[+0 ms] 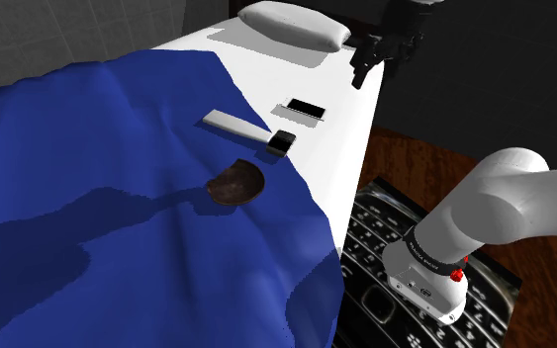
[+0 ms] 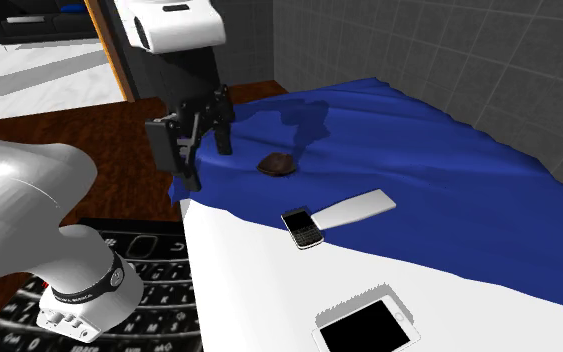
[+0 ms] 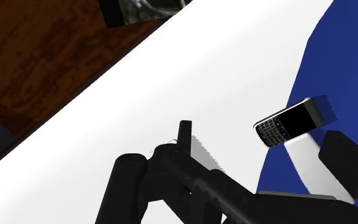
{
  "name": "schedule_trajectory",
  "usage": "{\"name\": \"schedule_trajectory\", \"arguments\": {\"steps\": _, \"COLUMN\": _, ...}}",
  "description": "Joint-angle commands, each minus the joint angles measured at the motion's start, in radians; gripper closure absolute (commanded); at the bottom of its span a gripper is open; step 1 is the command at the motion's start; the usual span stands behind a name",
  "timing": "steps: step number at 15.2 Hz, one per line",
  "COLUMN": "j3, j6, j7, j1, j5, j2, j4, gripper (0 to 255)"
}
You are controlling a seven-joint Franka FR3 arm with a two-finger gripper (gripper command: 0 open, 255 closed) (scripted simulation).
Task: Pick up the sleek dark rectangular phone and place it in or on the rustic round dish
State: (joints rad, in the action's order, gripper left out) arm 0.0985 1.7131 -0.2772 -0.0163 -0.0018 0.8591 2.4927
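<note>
1. Tool state. The tool is empty. Its two black fingers stand apart with nothing between them. It hangs in the air over the side edge of the bed, above the wooden floor and the rim of the mattress.

2. Task object. The dark phone lies flat on the bed, screen and keypad facing up, where the blue blanket gives way to the white sheet. It sits at one end of a pale flat slab. It touches the slab. In the wrist view the dark phone lies ahead of the fingers and well apart from them.

3. Target. The dish is a brown round bowl resting upright on the blue blanket, near the dark phone and apart from it. Its hollow holds nothing.

4. Other items. A white-framed phone with a black screen lies flat on the white sheet, between the dark phone and the pillow at the head of the bed.

5. Rig. The arm rises from the stand, whose top bears a keypad pattern, beside the bed.
</note>
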Motion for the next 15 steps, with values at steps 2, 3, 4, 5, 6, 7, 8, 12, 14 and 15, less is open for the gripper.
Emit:
{"name": "schedule_trajectory", "arguments": {"steps": 2, "j3": 0.086, "j6": 0.089, "j7": -0.155, "j1": -0.013, "j5": 0.044, "j2": -0.014, "j4": 0.062, "gripper": 0}}
{"name": "schedule_trajectory", "arguments": {"steps": 3, "j3": 0.116, "j6": 0.119, "j7": -0.205, "j1": -0.017, "j5": 0.058, "j2": -0.026, "j4": 0.077, "gripper": 0}}
{"name": "schedule_trajectory", "arguments": {"steps": 4, "j3": 0.146, "j6": 0.15, "j7": -0.255, "j1": -0.023, "j5": 0.071, "j2": -0.041, "j4": 0.09, "gripper": 0}}
{"name": "schedule_trajectory", "arguments": {"steps": 5, "j3": 0.176, "j6": 0.181, "j7": -0.306, "j1": -0.029, "j5": 0.083, "j2": -0.058, "j4": 0.1, "gripper": 0}}
{"name": "schedule_trajectory", "arguments": {"steps": 6, "j3": 0.207, "j6": 0.213, "j7": -0.356, "j1": -0.036, "j5": 0.094, "j2": -0.079, "j4": 0.108, "gripper": 0}}
{"name": "schedule_trajectory", "arguments": {"steps": 7, "j3": 0.238, "j6": 0.245, "j7": -0.408, "j1": -0.044, "j5": 0.104, "j2": -0.102, "j4": 0.114, "gripper": 0}}
{"name": "schedule_trajectory", "arguments": {"steps": 8, "j3": 0.27, "j6": 0.277, "j7": -0.459, "j1": -0.054, "j5": 0.112, "j2": -0.128, "j4": 0.117, "gripper": 0}}
{"name": "schedule_trajectory", "arguments": {"steps": 12, "j3": 0.404, "j6": 0.405, "j7": -0.671, "j1": -0.111, "j5": 0.123, "j2": -0.256, "j4": 0.106, "gripper": 0}}
{"name": "schedule_trajectory", "arguments": {"steps": 14, "j3": 0.474, "j6": 0.465, "j7": -0.785, "j1": -0.153, "j5": 0.108, "j2": -0.334, "j4": 0.087, "gripper": 0}}
{"name": "schedule_trajectory", "arguments": {"steps": 15, "j3": 0.51, "j6": 0.494, "j7": -0.845, "j1": -0.178, "j5": 0.095, "j2": -0.375, "j4": 0.074, "gripper": 0}}
